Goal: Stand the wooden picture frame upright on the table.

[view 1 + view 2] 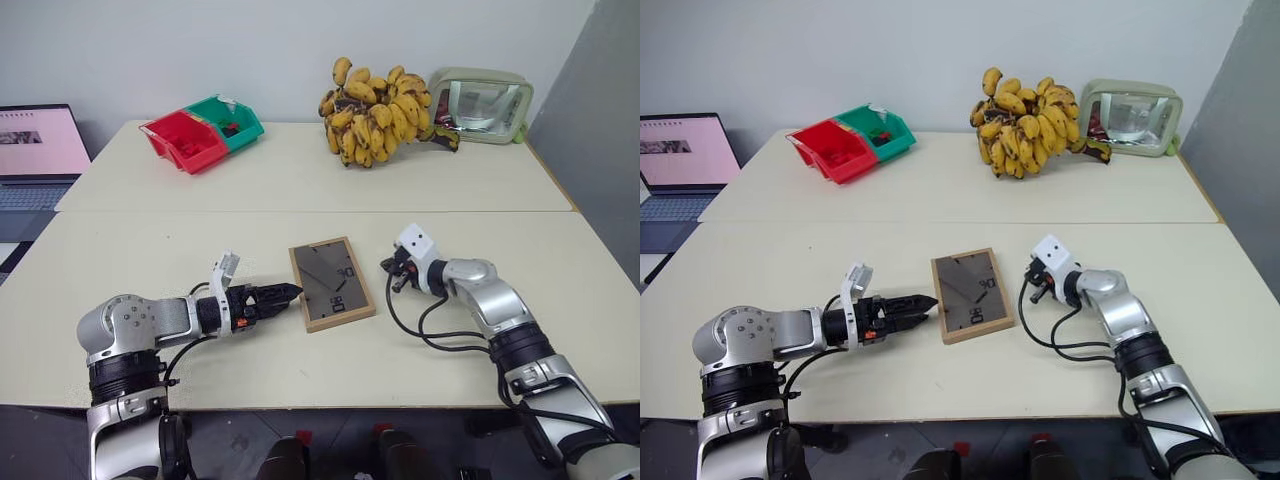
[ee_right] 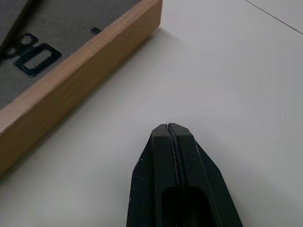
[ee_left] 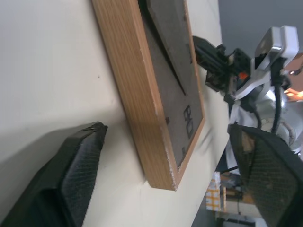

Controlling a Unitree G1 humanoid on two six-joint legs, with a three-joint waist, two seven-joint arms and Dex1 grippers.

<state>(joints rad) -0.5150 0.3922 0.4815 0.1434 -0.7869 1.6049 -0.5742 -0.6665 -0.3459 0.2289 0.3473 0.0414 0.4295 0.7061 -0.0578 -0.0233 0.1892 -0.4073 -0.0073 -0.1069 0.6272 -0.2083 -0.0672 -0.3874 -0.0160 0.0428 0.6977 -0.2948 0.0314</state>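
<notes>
With the wooden picture frame (image 1: 332, 283) face-down on the bench (image 1: 150, 250), the open left end effector (image 1: 284, 295) should pinch its near edge while the closed right end effector (image 1: 392, 272) braces opposite.

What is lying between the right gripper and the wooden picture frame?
Only bare table separates the right gripper from the wooden picture frame, seen in the right wrist view.

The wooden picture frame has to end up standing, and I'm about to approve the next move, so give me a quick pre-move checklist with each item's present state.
1. wooden picture frame upright: not ok, it lies flat, back panel up.
2. Fold-out stand opened: not ok, it looks flat against the back.
3. left gripper ready to grasp: ok, fingers open, at the frame's left edge.
4. right gripper free: ok, shut on nothing, beside the frame's right edge.
5. Bare table around the frame: ok.
</notes>
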